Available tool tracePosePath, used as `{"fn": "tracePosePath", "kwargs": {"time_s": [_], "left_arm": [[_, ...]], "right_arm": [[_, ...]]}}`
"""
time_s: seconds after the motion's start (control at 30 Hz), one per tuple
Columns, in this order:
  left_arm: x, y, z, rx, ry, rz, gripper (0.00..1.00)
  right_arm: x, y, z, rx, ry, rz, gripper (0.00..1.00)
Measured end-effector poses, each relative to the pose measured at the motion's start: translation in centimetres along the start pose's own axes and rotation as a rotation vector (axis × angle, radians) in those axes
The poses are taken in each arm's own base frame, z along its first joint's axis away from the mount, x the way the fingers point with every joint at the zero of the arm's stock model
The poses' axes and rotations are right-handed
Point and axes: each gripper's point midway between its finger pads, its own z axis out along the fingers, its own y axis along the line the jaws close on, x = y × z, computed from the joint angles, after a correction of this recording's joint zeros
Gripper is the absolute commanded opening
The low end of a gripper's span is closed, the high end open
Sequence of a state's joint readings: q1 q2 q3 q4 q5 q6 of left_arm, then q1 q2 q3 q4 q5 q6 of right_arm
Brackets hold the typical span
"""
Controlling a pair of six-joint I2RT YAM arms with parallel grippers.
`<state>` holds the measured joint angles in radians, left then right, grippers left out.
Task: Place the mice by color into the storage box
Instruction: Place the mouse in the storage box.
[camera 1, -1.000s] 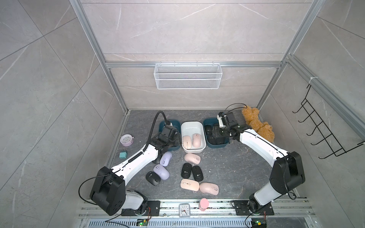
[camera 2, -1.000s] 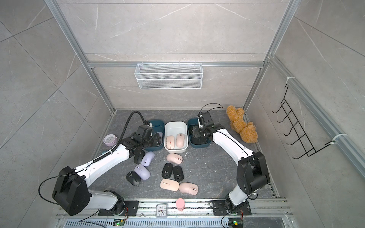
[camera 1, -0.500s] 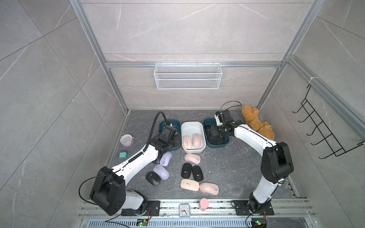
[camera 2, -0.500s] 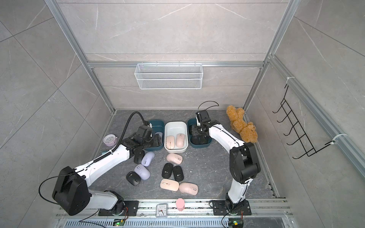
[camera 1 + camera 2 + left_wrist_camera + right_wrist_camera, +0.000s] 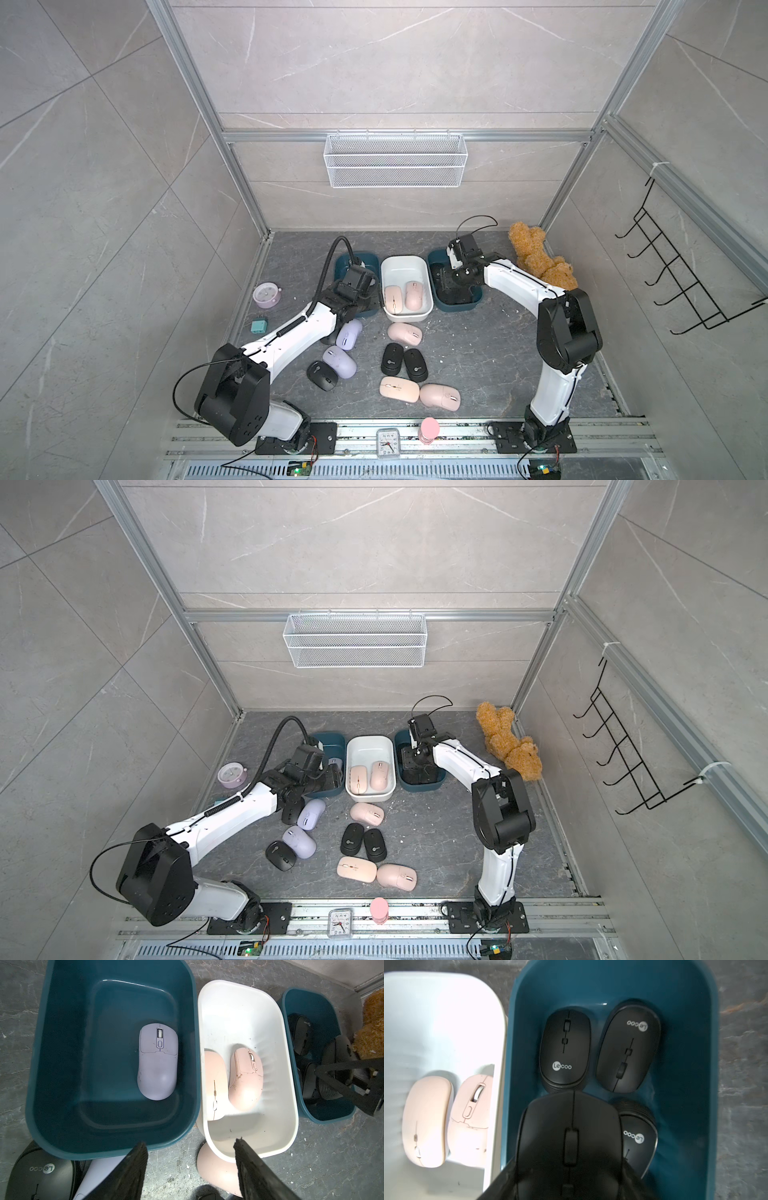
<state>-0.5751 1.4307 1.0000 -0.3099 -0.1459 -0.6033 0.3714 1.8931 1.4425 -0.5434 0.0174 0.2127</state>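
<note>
Right gripper (image 5: 568,1167) is closed on a black mouse (image 5: 569,1122), gripping it by its sides. It holds the mouse over the near end of the right teal box (image 5: 685,1064), where three more black mice (image 5: 564,1049) lie on the bottom.

Left gripper (image 5: 191,1142) hangs with its fingers (image 5: 135,1167) partly apart and nothing between them, above the near rims of the left teal box (image 5: 41,1064) and the white box (image 5: 288,1105). One lavender mouse (image 5: 158,1068) lies in the left teal box, close to its right wall. Two pink mice (image 5: 246,1082) lie side by side in the near half of the white box.

All three boxes stand in a row at the far side of the table (image 5: 478,353), with the white one in the middle. Loose mice lie nearer:
- a single pink mouse (image 5: 405,333) just beside the white box
- a black pair (image 5: 392,359) side by side
- a pink pair (image 5: 399,388) nearest of all
- two lavender mice (image 5: 348,336) beside the left arm
- a lone black mouse (image 5: 322,375) touching the nearer lavender one

At far left stand a round lavender clock (image 5: 266,294) and a small teal block (image 5: 258,325). A brown teddy bear (image 5: 540,257) lies in the far right corner.
</note>
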Motion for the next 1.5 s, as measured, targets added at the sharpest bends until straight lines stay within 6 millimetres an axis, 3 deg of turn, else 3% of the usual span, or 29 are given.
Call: {"fn": "tracePosePath", "kwargs": {"time_s": [0.63,1.0,1.5], "left_arm": [[0.0,0.0,0.0,0.0,0.0,0.0,0.69],[0.0,0.0,0.0,-0.001,0.0,0.0,0.69],[0.0,0.1,0.0,-0.008,-0.003,0.001,0.69]], "right_arm": [[1.9,0.2,2.4,-0.012,0.086,0.004,0.6],[1.7,0.6,2.6,-0.032,0.093,0.013,0.68],[1.2,0.8,2.0,-0.043,0.079,0.02,0.68]]}}
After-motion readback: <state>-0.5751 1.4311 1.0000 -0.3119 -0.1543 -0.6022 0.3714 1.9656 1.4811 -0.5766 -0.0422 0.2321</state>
